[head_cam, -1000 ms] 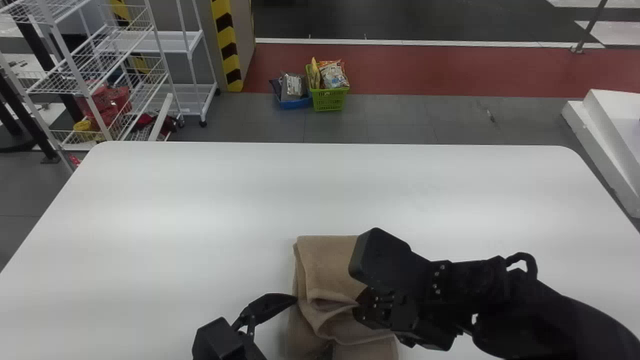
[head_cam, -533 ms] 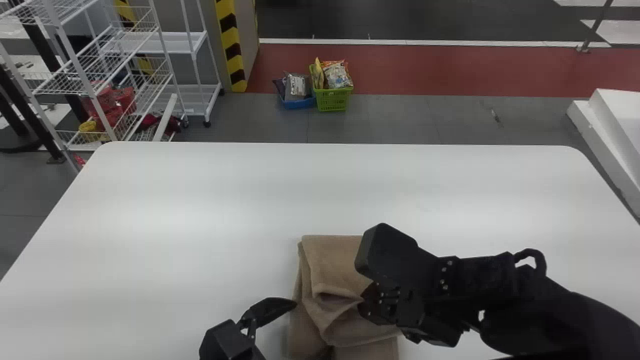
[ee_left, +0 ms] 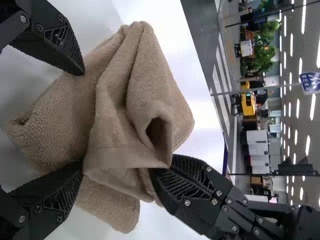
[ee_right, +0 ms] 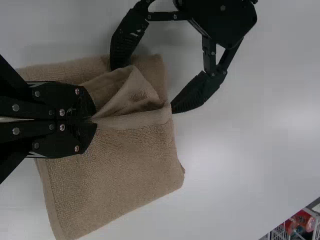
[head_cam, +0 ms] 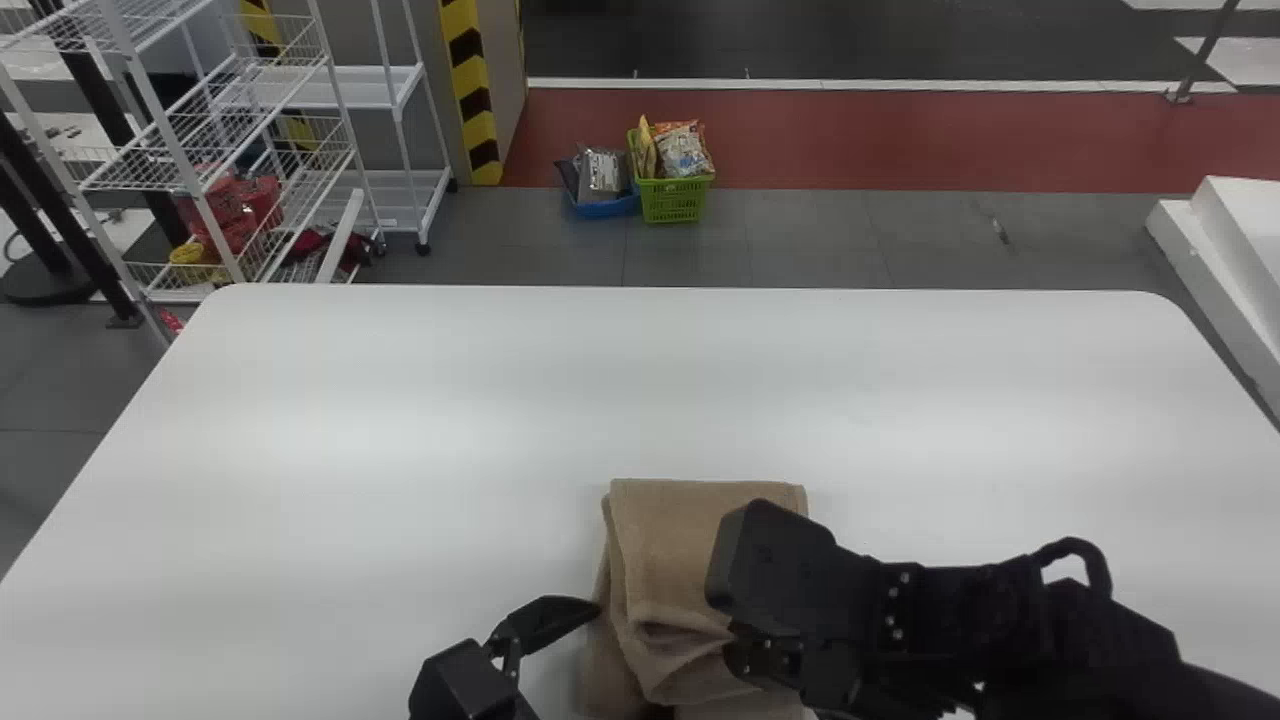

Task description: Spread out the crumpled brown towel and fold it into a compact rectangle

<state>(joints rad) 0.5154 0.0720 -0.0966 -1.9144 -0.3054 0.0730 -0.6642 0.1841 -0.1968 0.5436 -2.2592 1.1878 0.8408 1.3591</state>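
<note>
At bottom centre, the right gripper (head_cam: 735,648) pinches what looks like a fold of brown towel (head_cam: 660,550); left of it, the left gripper (head_cam: 624,658) has spread fingers.

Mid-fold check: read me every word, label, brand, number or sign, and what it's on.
Nothing can be read.
Blue sign: marks too small to read.
Packet in green basket: print too small.
Silvery packet in blue basket: label too small.
Brown towel: no print seen.
</note>
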